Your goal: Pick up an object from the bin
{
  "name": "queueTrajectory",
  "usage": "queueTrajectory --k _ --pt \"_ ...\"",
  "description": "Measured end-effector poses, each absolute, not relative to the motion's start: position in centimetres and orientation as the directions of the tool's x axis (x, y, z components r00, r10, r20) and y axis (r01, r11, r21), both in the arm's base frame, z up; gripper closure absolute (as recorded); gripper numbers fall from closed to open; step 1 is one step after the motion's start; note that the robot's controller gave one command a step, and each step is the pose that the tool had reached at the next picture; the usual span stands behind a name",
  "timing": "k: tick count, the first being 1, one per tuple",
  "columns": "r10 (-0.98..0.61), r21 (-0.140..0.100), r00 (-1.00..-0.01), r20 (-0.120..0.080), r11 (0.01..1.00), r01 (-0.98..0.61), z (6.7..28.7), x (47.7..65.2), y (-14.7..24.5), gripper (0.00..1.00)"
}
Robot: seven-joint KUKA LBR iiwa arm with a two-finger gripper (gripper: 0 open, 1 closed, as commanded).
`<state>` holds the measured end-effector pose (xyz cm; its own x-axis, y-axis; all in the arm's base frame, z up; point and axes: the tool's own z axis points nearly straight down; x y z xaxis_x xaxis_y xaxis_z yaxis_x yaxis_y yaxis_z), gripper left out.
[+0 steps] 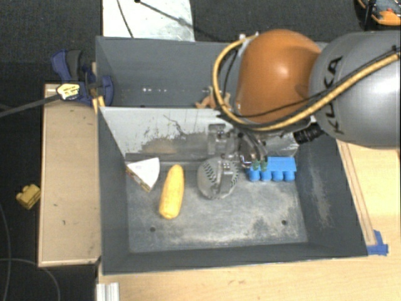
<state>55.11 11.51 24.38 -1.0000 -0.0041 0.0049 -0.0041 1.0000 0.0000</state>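
Scuffed grey bin floor (250, 221), tool (229, 170) near centre

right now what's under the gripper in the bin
A grey rounded thing lies just beneath the gripper, with a blue studded block beside it. The arm's orange cover hides part of the bin's back wall behind them.
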Motion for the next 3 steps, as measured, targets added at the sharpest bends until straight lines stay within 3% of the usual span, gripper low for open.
queueTrajectory --k 1,2,3 --pt "-0.001 0.001 -1.000 -0.003 1.000 -0.001 24.8 55.3 11.4 0.00" --pt "-0.052 0.000 -0.999 -0.008 0.999 -0.052 23.2 55.5 12.5 0.00" --pt "-0.067 0.001 -0.998 -0.006 0.998 -0.067 19.5 56.5 15.7 0.00"
